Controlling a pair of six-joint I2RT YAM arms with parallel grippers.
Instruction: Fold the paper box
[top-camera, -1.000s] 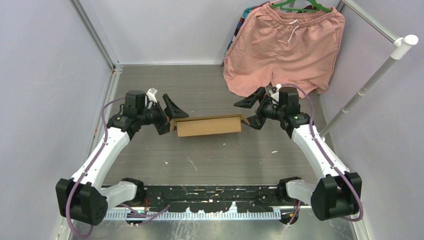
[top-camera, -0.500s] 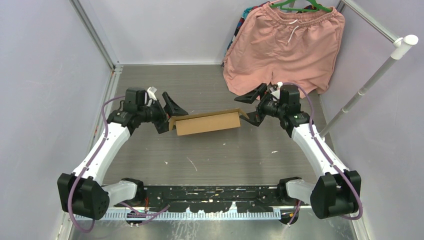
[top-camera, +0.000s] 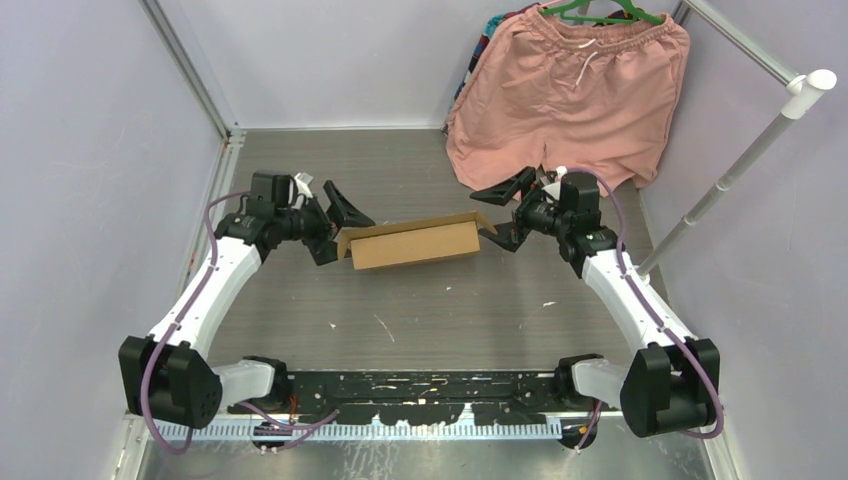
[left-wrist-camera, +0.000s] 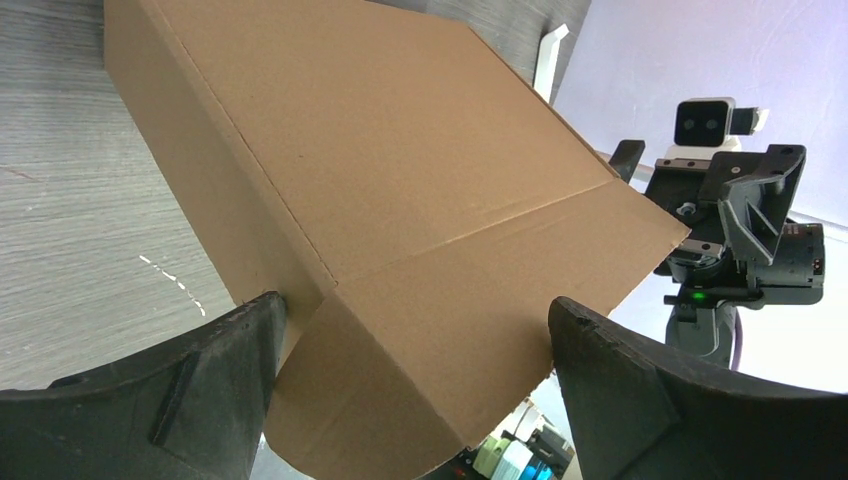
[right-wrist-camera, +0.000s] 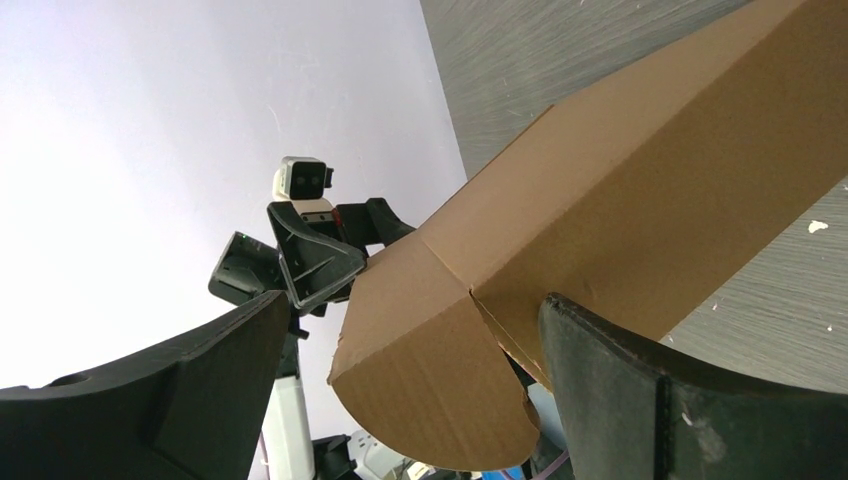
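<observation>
The paper box (top-camera: 412, 244) is brown cardboard, folded into a long shallow shape, held up above the middle of the grey table (top-camera: 430, 310). My left gripper (top-camera: 338, 232) is open and straddles the box's left end. In the left wrist view the box (left-wrist-camera: 400, 200) fills the gap between my wide-open jaws (left-wrist-camera: 415, 340), with a rounded end flap toward the camera; one finger (left-wrist-camera: 180, 390) touches its side. My right gripper (top-camera: 505, 215) is open and straddles the right end. In the right wrist view (right-wrist-camera: 415, 330) the box (right-wrist-camera: 650, 200) shows a rounded flap between the jaws.
Pink shorts (top-camera: 570, 95) hang on a green hanger at the back right. A white rod (top-camera: 740, 160) slants along the right side. Grey walls enclose the left and back. The arm bases sit on a black rail (top-camera: 420, 385) at the near edge.
The right gripper has shifted slightly toward the back. The box has turned a little, its right end now farther back. Both grippers stay open.
</observation>
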